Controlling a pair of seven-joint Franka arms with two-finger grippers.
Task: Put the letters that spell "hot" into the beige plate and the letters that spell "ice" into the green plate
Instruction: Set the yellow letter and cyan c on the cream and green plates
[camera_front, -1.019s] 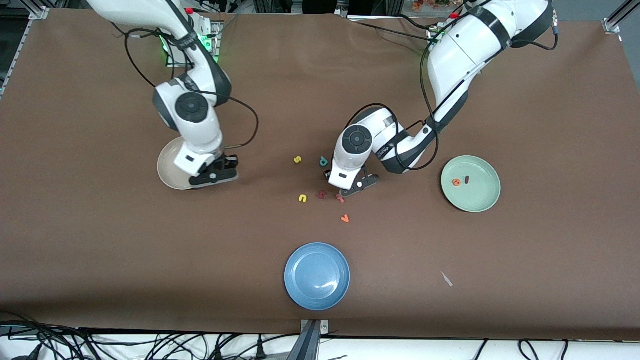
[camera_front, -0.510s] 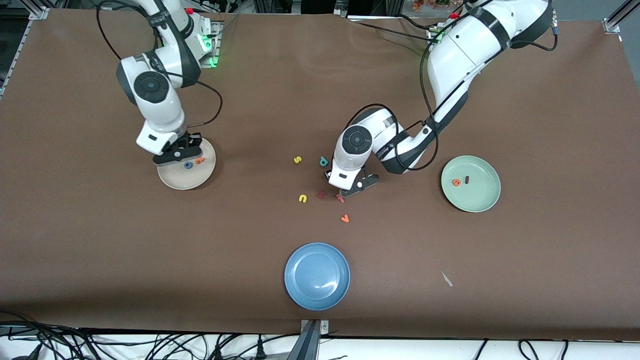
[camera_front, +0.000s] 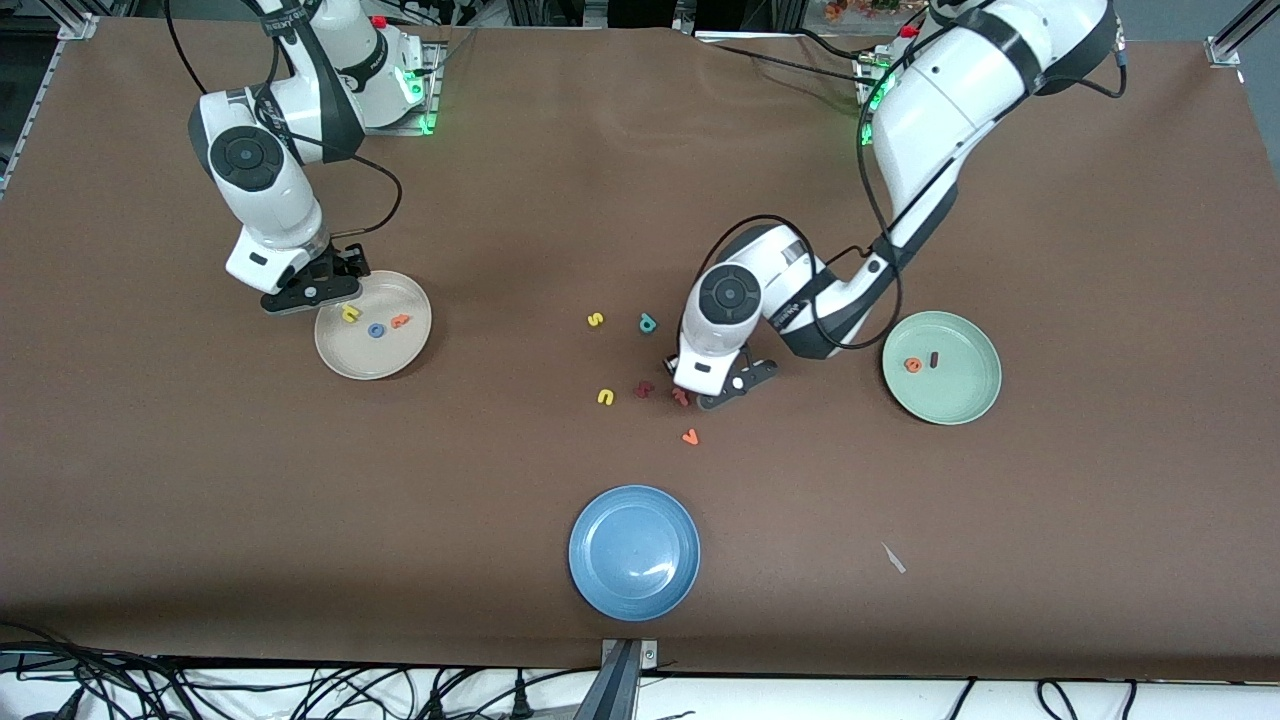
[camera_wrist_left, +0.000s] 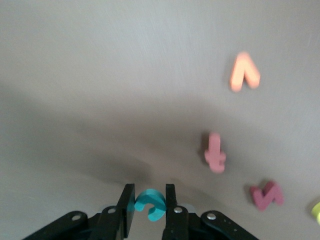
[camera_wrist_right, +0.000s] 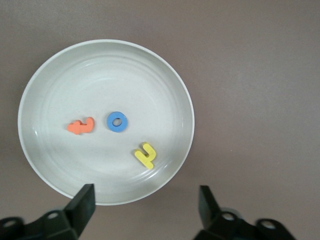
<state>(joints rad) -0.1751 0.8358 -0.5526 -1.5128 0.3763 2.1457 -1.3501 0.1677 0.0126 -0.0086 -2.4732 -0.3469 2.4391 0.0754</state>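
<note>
Finishing up: beige plate (camera_wrist_right: 185, 90) holds h, o, t under the right gripper's (camera_wrist_right: 145, 207) spread jaws; left gripper (camera_wrist_left: 150, 212) pinches the teal c (camera_wrist_left: 150, 204), the green plate (camera_front: 975, 400) lacking only that.

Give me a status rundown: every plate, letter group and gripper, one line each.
beige plate: holds yellow h, blue o, orange t.
green plate: holds orange e and dark red i.
teal c: pinched in the left gripper.
right gripper: open, over the beige plate's rim.
blue plate: nothing in it.
</note>
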